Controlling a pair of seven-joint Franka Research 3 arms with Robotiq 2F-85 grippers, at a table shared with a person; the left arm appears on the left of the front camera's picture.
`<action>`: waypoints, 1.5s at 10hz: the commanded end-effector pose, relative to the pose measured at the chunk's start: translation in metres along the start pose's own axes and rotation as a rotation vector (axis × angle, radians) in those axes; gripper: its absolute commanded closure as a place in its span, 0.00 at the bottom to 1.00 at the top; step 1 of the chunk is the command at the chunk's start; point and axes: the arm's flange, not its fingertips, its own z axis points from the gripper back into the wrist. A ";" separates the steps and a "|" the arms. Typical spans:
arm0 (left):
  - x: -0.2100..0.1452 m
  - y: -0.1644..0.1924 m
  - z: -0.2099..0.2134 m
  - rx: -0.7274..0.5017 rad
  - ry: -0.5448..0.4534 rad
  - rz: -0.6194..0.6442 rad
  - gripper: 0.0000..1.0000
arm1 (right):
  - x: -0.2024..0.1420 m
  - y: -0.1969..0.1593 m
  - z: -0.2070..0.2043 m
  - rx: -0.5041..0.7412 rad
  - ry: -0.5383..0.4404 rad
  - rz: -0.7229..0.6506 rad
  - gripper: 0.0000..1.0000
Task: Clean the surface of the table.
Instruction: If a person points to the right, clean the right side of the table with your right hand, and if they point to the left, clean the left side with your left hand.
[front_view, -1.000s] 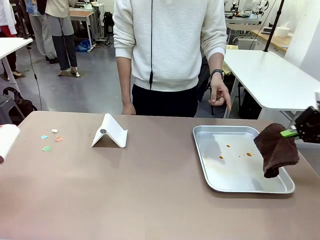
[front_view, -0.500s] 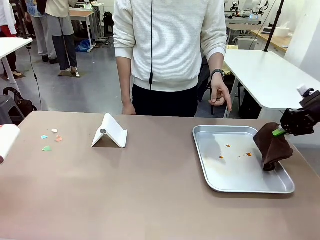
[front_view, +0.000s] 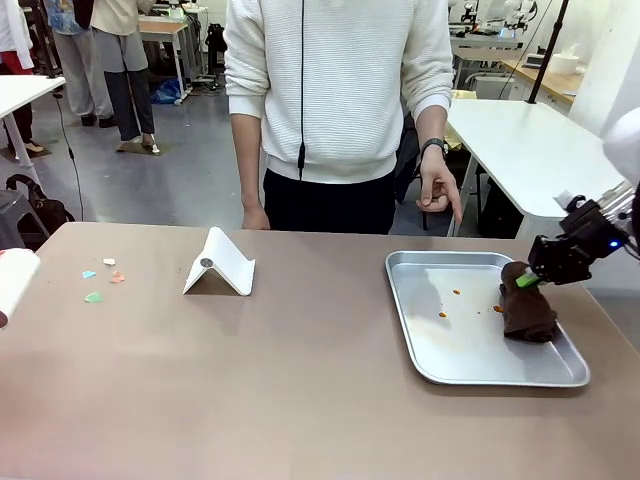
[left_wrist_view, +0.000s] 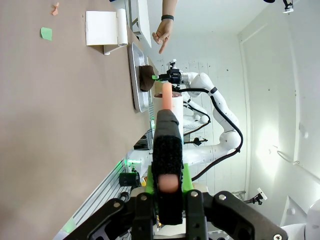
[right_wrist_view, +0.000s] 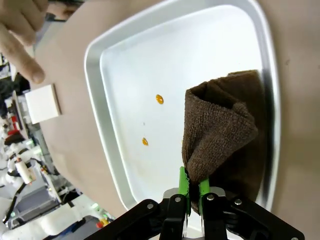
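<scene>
Cloth lowered from hanging over the tray's 3 o'clock rim onto the tray floor; right arm has come down and in toward the tray's middle.

Right gripper (front_view: 527, 281) is clamped on a folded corner of the brown cloth (front_view: 528, 312), which rests at 3 o'clock in the metal tray (front_view: 450, 345); the tray sits at 3 o'clock on the table (front_view: 300, 390). Judgement: keep the pinch, press the cloth flat before dragging toward the orange spots (front_view: 455, 293) at its 9 o'clock, and stay low so the rim is not caught. Right wrist view gives the grip itself: green pads (right_wrist_view: 183, 186) biting one cloth edge. Front view adds the paper scraps (front_view: 100, 280) at the table's 9 o'clock. Left gripper (left_wrist_view: 168, 185) is closed about a dark, peach-tipped rod (left_wrist_view: 167, 95); what the rod is, I cannot tell.
</scene>
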 end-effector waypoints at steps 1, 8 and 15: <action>-0.002 -0.005 0.000 0.003 0.006 -0.005 1.00 | 0.013 0.004 -0.017 0.063 -0.016 0.010 0.92; -0.002 -0.005 0.000 0.003 0.006 -0.005 1.00 | 0.029 0.018 -0.076 0.226 0.119 0.043 0.92; -0.002 -0.005 0.000 0.003 0.006 -0.005 1.00 | 0.005 0.062 -0.124 0.170 0.351 0.219 0.92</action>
